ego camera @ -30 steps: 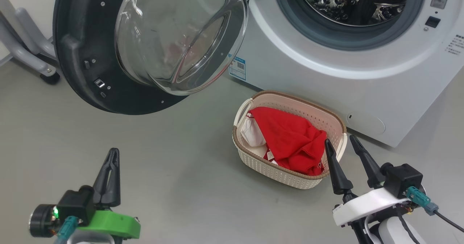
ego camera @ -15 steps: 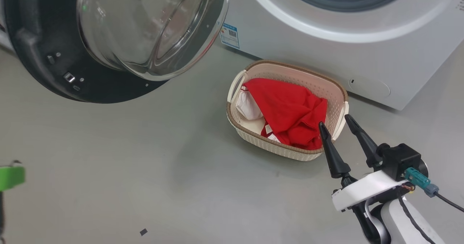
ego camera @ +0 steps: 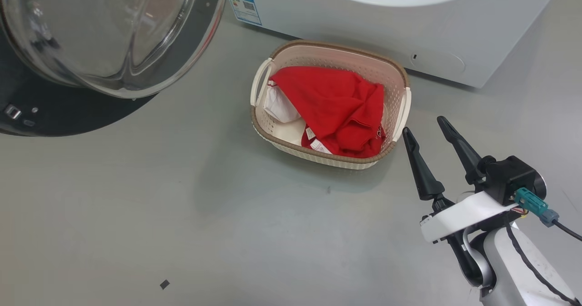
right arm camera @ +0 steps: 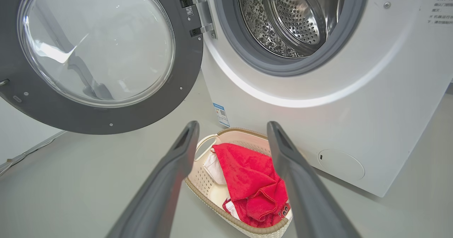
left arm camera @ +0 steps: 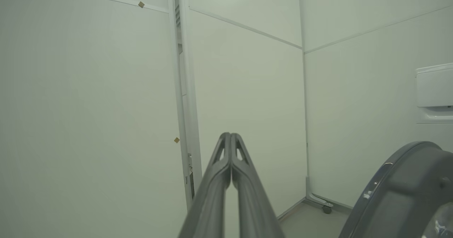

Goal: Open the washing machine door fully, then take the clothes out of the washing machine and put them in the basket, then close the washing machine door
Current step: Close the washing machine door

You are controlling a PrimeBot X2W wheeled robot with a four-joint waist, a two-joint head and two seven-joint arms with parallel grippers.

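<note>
Washing machine door (ego camera: pixel 104 37): swung wide open at upper left of head view, clear glass bowl bulging toward camera, black rim around it. In right wrist view, hinged at left of the opening, well off the grey seal (right arm camera: pixel 226 43).

Washing machine (ego camera: pixel 363 28): white front along top of head view. Blue label (ego camera: pixel 244 7) at lower left corner of front, round service flap (ego camera: pixel 437 62) at lower right. Perforated steel drum (right arm camera: pixel 293 15) open to right wrist view.

Basket (ego camera: pixel 336 46): upright on grey floor (ego camera: pixel 182 206), just in front of the machine, between label and flap.

Clothes (ego camera: pixel 336 106): inside basket. Red garment bunched on top across middle and right, white piece (ego camera: pixel 277 108) tucked at left end beneath it, white-trimmed bit showing at near edge.

Right gripper (ego camera: pixel 423 125): fingers spread wide, nothing between them. Near basket's right handle (ego camera: pixel 405 108), apart from it, tips aimed toward machine. Basket and clothes framed between the two fingers in right wrist view.

Left gripper (left arm camera: pixel 230 136): fingers pressed together tip to tip, nothing held. Pointed at pale wall panels (left arm camera: pixel 88 107), door rim at lower right corner of left wrist view.

Small dark speck (ego camera: pixel 164 284) on floor, well apart from basket.
</note>
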